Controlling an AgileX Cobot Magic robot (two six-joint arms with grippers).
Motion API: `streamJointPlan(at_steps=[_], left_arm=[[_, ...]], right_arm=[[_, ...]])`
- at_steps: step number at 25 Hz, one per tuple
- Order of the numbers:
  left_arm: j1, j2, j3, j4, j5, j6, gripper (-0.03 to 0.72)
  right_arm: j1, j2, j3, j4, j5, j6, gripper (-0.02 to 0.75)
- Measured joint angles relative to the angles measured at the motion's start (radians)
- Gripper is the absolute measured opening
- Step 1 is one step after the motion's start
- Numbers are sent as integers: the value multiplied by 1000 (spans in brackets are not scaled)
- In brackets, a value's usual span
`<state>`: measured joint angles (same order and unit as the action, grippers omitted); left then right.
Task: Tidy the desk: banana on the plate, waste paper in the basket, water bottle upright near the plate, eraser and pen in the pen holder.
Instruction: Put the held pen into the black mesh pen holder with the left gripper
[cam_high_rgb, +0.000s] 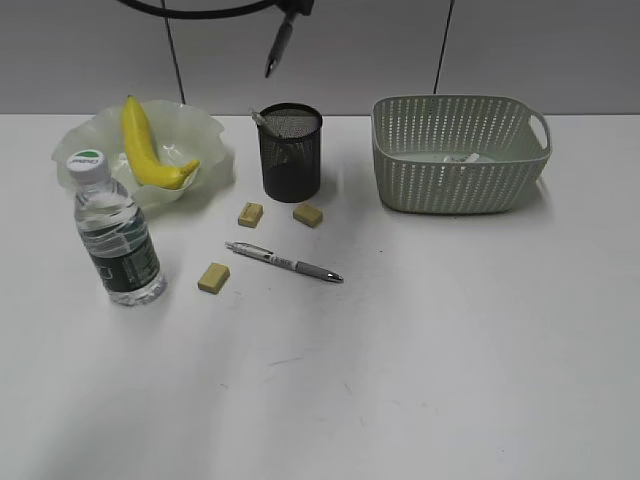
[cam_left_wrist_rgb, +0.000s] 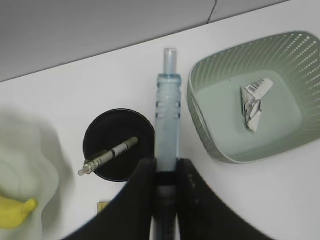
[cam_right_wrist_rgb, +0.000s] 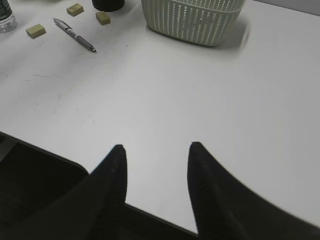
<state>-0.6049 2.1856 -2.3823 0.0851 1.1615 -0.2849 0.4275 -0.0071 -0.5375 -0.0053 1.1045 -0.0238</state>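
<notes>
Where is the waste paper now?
The waste paper lies inside the basket, on its floor, at the right of the left wrist view, right of the pen holder.

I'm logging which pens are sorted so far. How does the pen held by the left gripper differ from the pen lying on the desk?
The held pen has a pale blue translucent barrel; the desk pen is silver-grey with dark ends. The held pen is clamped in the left gripper above the pen holder; the desk pen lies flat and untouched in front of it. Both remain outside the holder, where one pen already rests.
</notes>
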Motion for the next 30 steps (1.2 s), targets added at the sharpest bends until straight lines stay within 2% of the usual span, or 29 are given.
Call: streamJointPlan(at_steps=[11,13,20,25,30], left_arm=[[0,-32,32,56,-166,-27,90],[1,-32,80,75,-249,-27,90],[38,-32,252,66,-708,-30,90],[66,-32,363,42,-839,-31,90],[64,-33,518,32,-998,-31,90]], right_arm=[[0,0,0,-1,0,0,331],[0,0,0,-1,0,0,331],[0,0,0,-1,0,0,331],[0,0,2,-1,-6,0,331],[0,0,19,-1,-40,0,331]])
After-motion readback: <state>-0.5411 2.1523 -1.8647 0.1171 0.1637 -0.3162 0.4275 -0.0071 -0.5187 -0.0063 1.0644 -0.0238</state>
